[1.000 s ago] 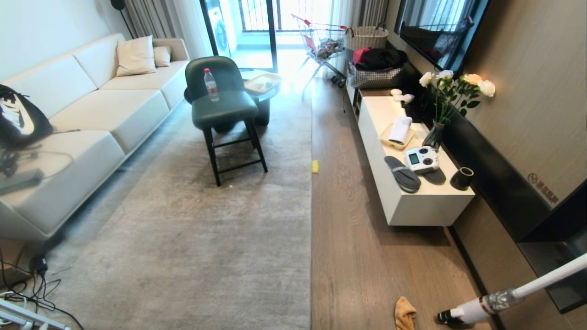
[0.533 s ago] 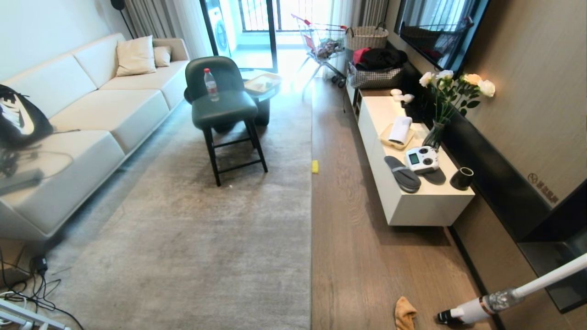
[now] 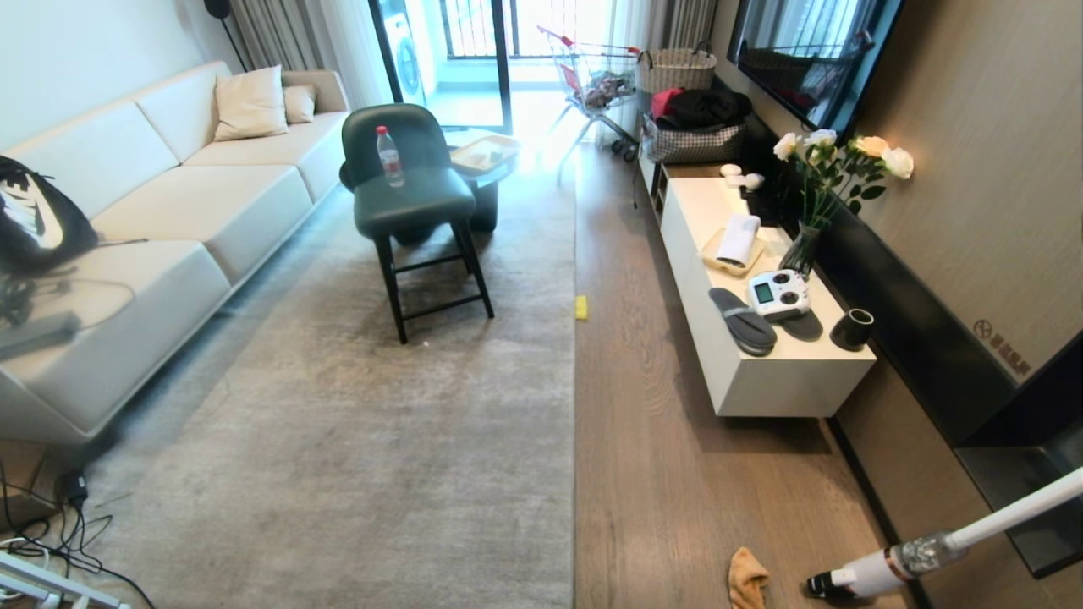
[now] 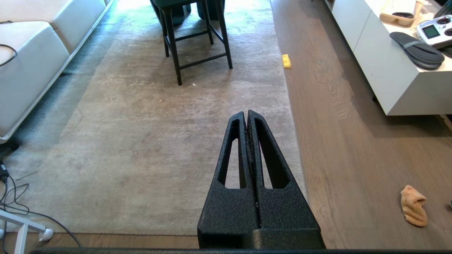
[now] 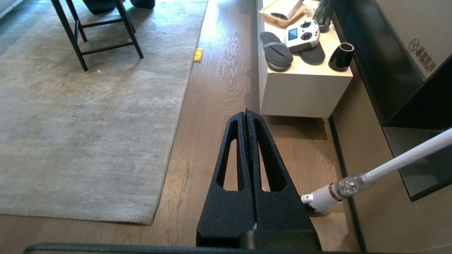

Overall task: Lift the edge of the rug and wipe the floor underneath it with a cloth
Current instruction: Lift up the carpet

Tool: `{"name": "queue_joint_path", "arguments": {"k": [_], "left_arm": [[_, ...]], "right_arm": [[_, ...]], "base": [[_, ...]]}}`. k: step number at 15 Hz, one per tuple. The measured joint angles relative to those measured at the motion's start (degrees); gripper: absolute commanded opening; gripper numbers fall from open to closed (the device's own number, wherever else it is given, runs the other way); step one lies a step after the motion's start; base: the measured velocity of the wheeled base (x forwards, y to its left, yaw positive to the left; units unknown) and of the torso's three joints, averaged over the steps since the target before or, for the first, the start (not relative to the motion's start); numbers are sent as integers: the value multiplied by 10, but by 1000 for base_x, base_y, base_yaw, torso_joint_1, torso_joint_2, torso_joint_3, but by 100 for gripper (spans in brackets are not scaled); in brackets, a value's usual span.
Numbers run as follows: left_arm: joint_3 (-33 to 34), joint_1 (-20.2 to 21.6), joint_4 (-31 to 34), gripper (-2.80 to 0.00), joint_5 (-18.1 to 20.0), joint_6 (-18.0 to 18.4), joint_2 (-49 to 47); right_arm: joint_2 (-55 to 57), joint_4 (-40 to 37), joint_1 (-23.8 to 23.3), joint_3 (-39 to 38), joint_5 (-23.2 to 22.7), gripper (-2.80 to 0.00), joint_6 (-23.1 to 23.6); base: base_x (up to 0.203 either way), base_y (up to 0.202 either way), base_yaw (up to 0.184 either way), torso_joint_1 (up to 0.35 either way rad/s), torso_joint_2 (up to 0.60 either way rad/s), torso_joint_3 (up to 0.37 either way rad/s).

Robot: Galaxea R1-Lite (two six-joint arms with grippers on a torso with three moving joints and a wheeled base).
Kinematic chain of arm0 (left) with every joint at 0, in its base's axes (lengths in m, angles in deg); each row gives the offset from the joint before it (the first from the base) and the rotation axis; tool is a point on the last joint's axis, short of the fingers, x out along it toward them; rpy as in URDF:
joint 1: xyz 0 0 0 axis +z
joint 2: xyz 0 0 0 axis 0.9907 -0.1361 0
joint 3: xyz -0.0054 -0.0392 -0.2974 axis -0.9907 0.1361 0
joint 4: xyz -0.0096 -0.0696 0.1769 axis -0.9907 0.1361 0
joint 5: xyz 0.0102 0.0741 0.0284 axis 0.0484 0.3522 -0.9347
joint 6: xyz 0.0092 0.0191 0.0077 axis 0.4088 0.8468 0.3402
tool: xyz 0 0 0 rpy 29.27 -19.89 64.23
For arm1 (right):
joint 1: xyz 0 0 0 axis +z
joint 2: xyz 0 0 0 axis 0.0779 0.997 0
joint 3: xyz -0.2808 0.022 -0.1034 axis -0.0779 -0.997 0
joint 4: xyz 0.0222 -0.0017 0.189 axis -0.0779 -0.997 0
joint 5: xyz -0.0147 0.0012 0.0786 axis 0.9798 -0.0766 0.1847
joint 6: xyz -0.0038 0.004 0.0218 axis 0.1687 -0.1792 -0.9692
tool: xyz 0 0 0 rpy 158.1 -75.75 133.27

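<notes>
Overhead, the orange cloth (image 3: pixel 748 578) lies on the wood floor (image 3: pixel 668 474), apart from the rug edge (image 3: pixel 575 423). Left wrist: the left gripper (image 4: pixel 247 113), pressed closed and empty, hangs over the rug with the cloth (image 4: pixel 413 205) well apart. Right wrist: the right gripper (image 5: pixel 246 113) is likewise closed and empty; wall lettering is unreadable.

A strip of bare floor (image 3: pixel 643 440) runs from 6 o'clock up to 12 o'clock, between the rug edge (image 3: pixel 575 406) at its left and the white cabinet (image 3: pixel 787 372) at 2 o'clock. A gripper could pass along this lane. In it lie the cloth (image 3: pixel 748 577) at 5 o'clock and a yellow block (image 3: pixel 581 307) touching the rug border. The vacuum (image 3: pixel 888 567) slants in at 4 o'clock. The chair (image 3: pixel 415 203) stands on the rug at 11 o'clock.
</notes>
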Motion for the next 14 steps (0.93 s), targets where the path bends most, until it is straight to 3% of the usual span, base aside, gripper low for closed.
{"name": "queue_joint_path", "arguments": {"k": [14], "left_arm": [[0,0,0,-280,0,0,0]], "right_arm": [[0,0,0,0,0,-280,0]], "base": [[0,0,0,0,0,0]]}}
